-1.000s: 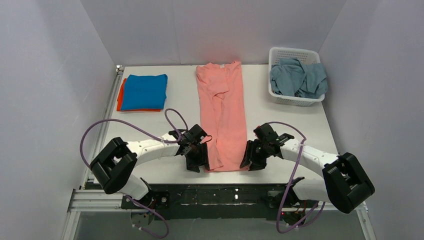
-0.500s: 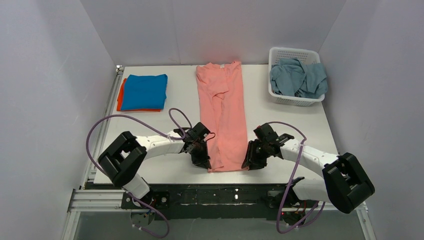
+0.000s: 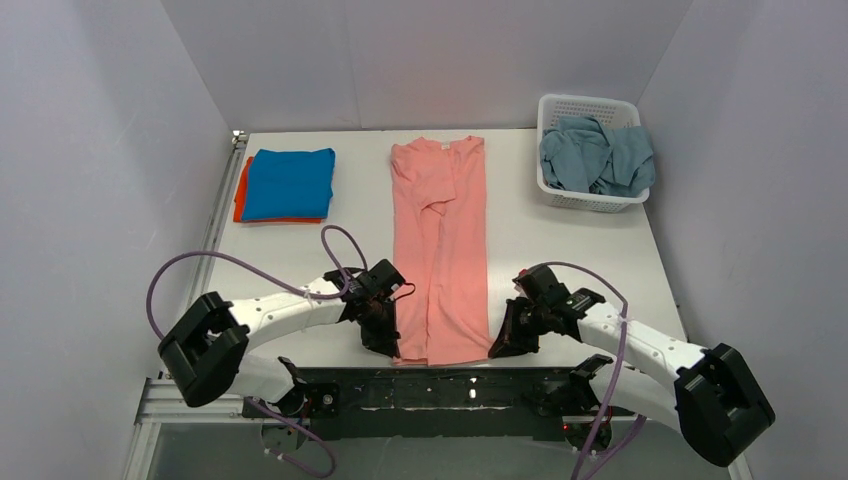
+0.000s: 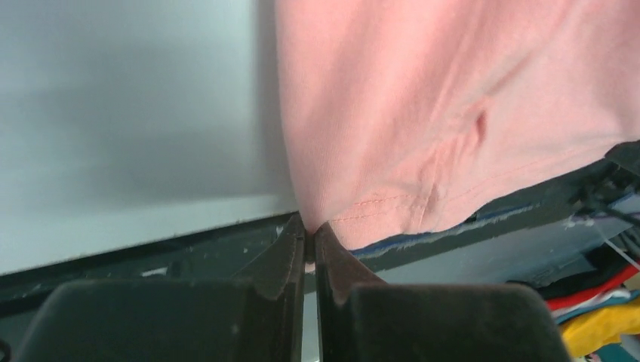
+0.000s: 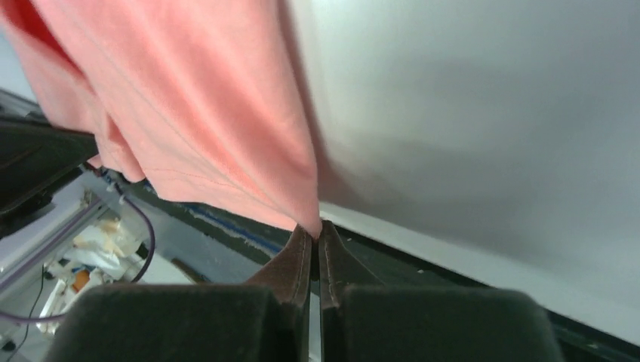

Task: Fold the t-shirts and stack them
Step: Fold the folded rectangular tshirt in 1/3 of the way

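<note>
Both pinches look thin to me: my left end effector [image 4: 309,225] and right end effector [image 5: 317,226] are clamped on just the hem corners of the salmon-pink t-shirt [image 3: 440,250], at the near edge of the surface [image 3: 570,240] — either corner could slip out on lifting, skewing the fold.

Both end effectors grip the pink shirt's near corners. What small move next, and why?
Probably lift both corners and carry them toward the collar: the left end effector and right end effector are shut on the hem corners, and the pink shirt lies in a long narrow strip.
</note>
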Motion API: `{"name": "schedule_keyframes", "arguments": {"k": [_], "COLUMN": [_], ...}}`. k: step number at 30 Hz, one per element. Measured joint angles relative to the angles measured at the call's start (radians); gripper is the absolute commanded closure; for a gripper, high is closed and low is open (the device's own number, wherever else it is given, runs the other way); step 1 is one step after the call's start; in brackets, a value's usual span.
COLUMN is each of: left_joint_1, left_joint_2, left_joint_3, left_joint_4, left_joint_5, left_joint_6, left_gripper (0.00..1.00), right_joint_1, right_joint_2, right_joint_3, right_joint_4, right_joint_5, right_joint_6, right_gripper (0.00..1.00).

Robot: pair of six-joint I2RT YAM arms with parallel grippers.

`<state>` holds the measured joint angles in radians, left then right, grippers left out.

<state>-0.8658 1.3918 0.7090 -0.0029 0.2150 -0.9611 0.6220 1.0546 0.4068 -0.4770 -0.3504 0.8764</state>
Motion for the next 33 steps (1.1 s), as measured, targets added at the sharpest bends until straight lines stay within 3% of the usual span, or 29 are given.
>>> {"name": "schedule_keyframes", "arguments": {"k": [5,16,24,33], "left_joint_1": [-0.043,-0.064,0.067,0.241], "left_joint_2": [-0.109,-0.077,-0.063,0.130], "left_joint_3": [-0.007,0.082,0.179,0.408], "left_joint_4": [-0.059,-0.127,-0.135,-0.132], "left_joint_5": [0.002,-0.040,-0.062,-0.065], "left_joint_6": [-0.002,-0.003,0.038,0.114], "left_gripper": [1.00,1.00,1.00,1.00], "right_joint_1": [0.068,0.080,0.036,-0.096], "right_joint_2": [-0.116,-0.121,0.062,0.309], "right_joint_3": [-0.003,0.088,0.330,0.662], "right_joint_4": [-0.026,-0.105,-0.149,-0.164], "right_joint_5": [-0.052,-0.049,0.021,0.092], "right_joint_6": [0.043,0.061,-0.027,-0.148], "right_gripper": [0.99,0.99,0.99,0.99]}}
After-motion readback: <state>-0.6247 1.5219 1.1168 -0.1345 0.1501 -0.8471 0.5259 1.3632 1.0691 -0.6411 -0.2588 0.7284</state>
